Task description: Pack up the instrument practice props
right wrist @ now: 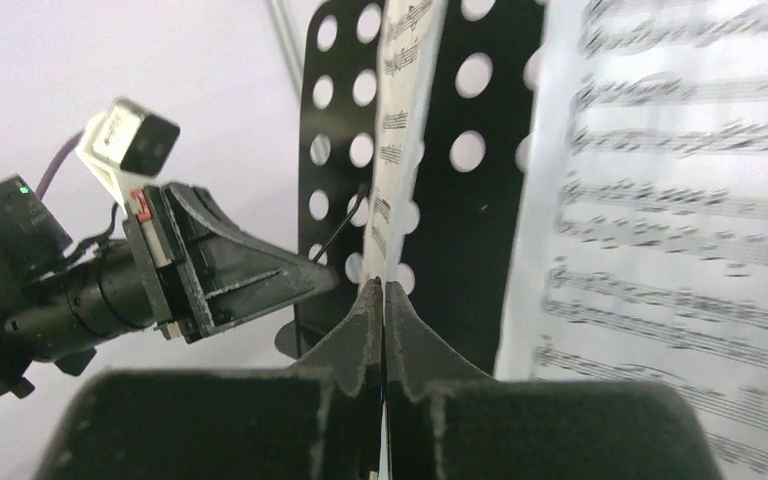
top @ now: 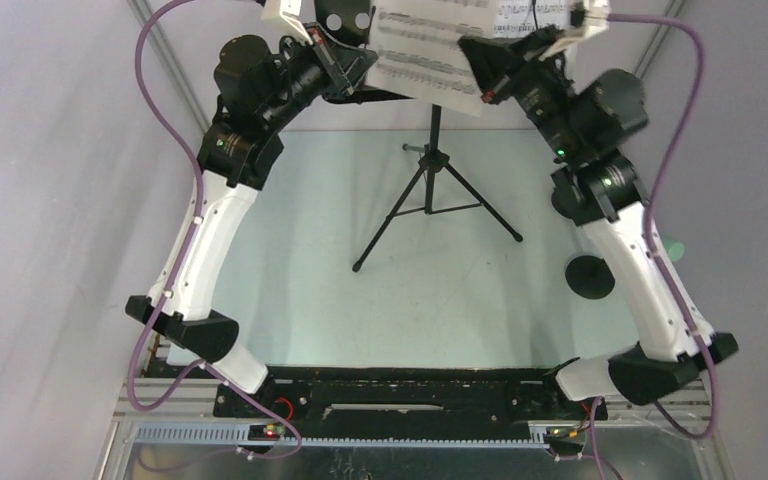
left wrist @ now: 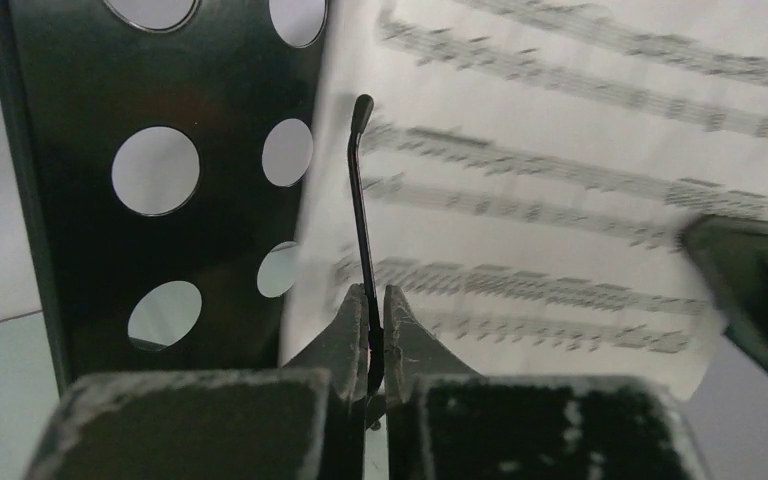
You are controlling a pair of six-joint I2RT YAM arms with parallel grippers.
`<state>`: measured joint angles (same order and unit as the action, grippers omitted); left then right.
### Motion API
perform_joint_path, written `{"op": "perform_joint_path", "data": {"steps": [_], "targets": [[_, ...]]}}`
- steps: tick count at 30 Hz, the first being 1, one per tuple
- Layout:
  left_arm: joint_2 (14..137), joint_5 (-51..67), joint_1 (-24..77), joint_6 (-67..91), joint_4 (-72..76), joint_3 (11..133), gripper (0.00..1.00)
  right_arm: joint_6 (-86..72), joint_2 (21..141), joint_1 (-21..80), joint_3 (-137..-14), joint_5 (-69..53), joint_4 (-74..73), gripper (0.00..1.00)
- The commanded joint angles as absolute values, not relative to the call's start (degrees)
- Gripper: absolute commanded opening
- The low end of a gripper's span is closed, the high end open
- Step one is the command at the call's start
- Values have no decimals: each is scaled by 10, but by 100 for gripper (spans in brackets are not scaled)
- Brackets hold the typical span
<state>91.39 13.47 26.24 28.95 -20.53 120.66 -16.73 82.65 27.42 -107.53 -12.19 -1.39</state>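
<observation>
Nearest, a round-based holder (top: pixel 590 275) stands on the table (top: pixel 290 270) just beside the right arm (top: pixel 630 270), and the rack's tripod (top: pixel 430 195) stands mid-table. At the far end the perforated plate (left wrist: pixel 80 130) carries white pages (top: pixel 430 50), and the left gripper (left wrist: pixel 370 300) is clamped on the plate's thin wire clip (left wrist: pixel 360 190), which lies across a page. The right gripper (right wrist: pixel 382 292) has its jaws pinched together on the edge of one page (right wrist: pixel 398 120), seen edge-on against the plate.
</observation>
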Motion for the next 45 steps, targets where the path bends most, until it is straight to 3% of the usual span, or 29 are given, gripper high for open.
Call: {"op": "perform_joint_path", "data": {"steps": [1,4,6,13,18,25,34,45], "targets": [[863,131,268,278,-156,1200,0,-114,753,275,-1031,-44,42,0],[859,130,268,273,-156,1194,9,-103,709,275,-1003,-39,21,0],[855,131,268,270,-157,1189,28,-102,677,275,-975,-39,10,0],[799,122,268,244,-160,1147,67,-96,559,299,-868,-59,-76,0],[720,79,268,205,-175,1079,85,-75,494,361,-807,-56,-147,0],[564,-48,268,159,-237,931,89,-37,481,493,-775,-28,-271,0],[350,-259,268,135,-384,775,91,-32,583,659,-726,70,-263,0],[238,-458,269,166,-516,773,93,-126,840,644,-790,7,-95,0]]}}
